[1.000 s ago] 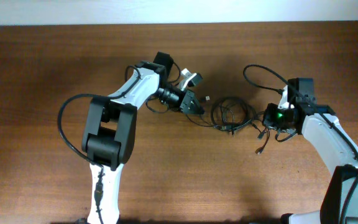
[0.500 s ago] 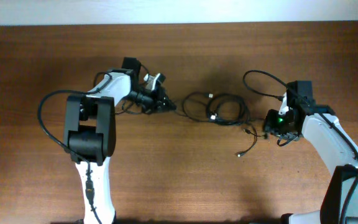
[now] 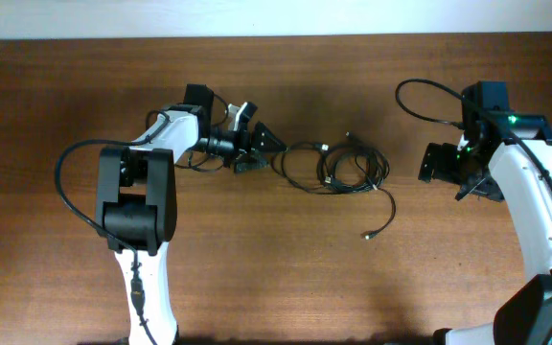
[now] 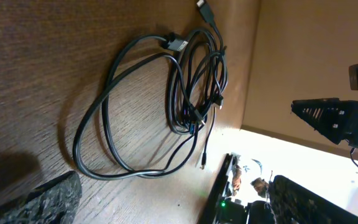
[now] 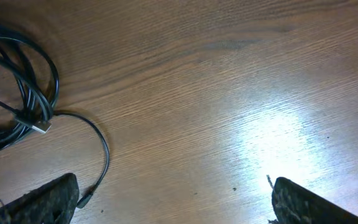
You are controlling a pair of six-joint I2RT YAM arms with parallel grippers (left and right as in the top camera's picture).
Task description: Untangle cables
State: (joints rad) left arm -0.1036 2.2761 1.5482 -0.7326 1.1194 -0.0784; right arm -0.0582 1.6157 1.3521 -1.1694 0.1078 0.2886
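- Several thin black cables (image 3: 329, 178) lie in one loose heap on the brown wooden table (image 3: 257, 278), just right of the centre of the overhead frame and between the two arms.
- The left side of the heap is a wide oval loop. The right side is a denser bunch of overlapping coils, with small plugs showing among them.
- One strand leaves the lower right of the heap, curves downward and ends in a small plug (image 3: 368, 235) that lies apart from the coils.
- In the left wrist view the cables (image 4: 185, 102) fill the upper middle of the frame. A big open loop lies nearest the camera, a tight cluster of strands behind it, and a flat connector (image 4: 207, 11) at the top edge.
- In the right wrist view the cables (image 5: 27, 112) sit at the left edge, with a silver-tipped plug (image 5: 40, 126) on the bunch.
- The left gripper (image 3: 264, 151) sits just left of the heap and points toward it. Its jaws are spread wide with nothing between them.
- The right gripper (image 3: 456, 177) is at the right of the overhead frame, well apart from the heap. Its jaws are also wide apart and empty.
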